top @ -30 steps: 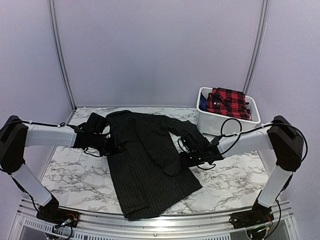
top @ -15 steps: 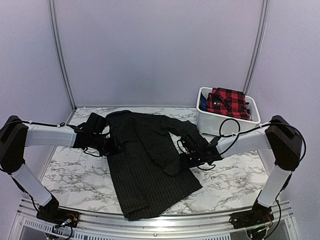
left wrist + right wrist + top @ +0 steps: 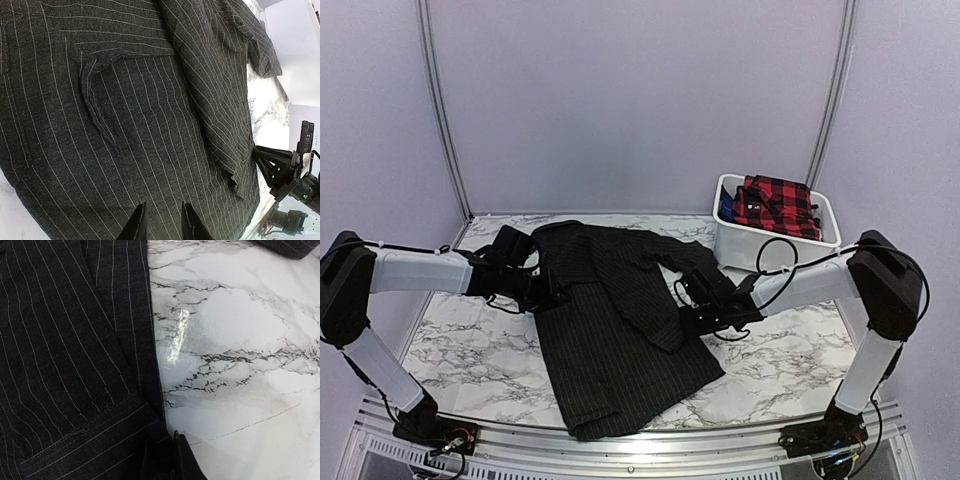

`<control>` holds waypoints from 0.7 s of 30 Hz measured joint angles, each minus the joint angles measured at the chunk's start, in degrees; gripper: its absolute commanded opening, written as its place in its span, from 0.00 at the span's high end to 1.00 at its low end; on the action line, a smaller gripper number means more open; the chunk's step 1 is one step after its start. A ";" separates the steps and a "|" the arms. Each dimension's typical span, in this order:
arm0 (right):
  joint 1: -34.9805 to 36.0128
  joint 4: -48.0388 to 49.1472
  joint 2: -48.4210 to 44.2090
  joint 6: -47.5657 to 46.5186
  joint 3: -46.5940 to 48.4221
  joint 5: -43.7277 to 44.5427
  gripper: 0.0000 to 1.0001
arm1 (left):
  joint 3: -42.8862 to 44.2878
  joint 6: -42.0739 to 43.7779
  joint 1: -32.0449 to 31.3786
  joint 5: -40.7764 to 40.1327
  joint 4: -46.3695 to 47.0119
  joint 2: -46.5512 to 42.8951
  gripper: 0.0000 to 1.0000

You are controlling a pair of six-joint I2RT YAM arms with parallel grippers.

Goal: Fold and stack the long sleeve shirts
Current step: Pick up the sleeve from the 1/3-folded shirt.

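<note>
The right pincer (image 3: pixel 172 457) has crept slightly leftward, pinched shut on the edge of the black pinstriped shirt (image 3: pixel 610 320), seemingly to carry a fold inward. The left pincer (image 3: pixel 161 222) is narrowly parted over the cloth, which lies spread on the marble worktop (image 3: pixel 235 340). No writing is legible.

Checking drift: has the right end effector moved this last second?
Yes, slightly: right end effector, at the pinstriped shirt, edged left, away from the white bin.
</note>
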 measured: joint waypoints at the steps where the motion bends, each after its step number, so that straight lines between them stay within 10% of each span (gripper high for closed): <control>1: 0.02 -0.33 0.00 -0.11 0.20 0.33 0.95 | 0.00 -0.02 0.00 0.02 0.00 0.02 0.75; 21: 0.94 -4.33 -1.29 -2.08 4.66 3.78 0.86 | 0.00 0.04 0.59 0.28 0.00 0.02 0.75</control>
